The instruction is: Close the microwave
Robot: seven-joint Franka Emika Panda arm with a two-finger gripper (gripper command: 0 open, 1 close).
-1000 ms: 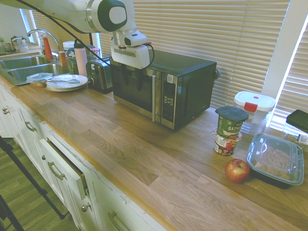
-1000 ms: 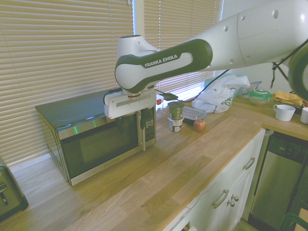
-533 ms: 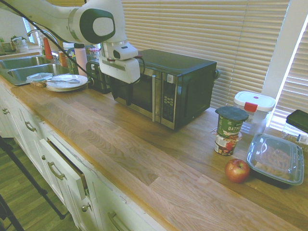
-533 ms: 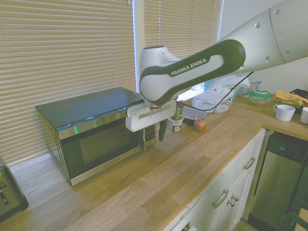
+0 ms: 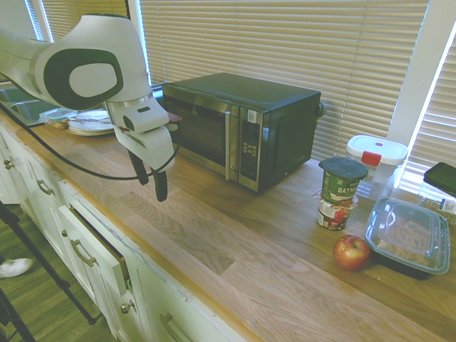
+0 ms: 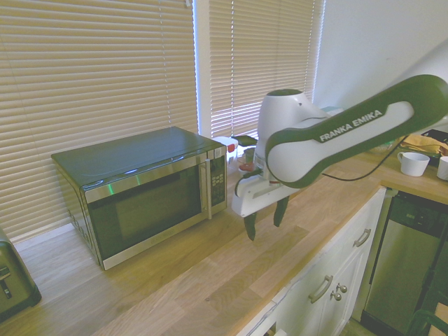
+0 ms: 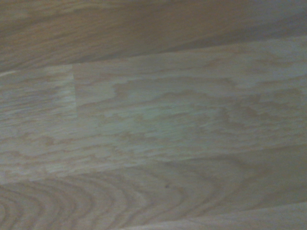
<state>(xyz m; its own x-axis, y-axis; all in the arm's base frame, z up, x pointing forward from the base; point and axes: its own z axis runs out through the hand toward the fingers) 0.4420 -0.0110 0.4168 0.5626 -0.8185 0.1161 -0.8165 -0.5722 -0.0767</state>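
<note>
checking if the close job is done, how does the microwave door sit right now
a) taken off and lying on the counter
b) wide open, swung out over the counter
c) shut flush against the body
c: in the second exterior view the microwave shows its door flush with the front, the handle beside the button panel, and the open gripper hangs clear of it over the counter.

Microwave (image 5: 235, 128) on ctr (image 5: 235, 235); apple (image 5: 351, 253) beside lidded container (image 5: 408, 235).

Wrist view: wood counter (image 7: 153, 120) soft, blurry; second exterior view: toaster (image 6: 15, 280) cut by left edge, lower left.
</note>
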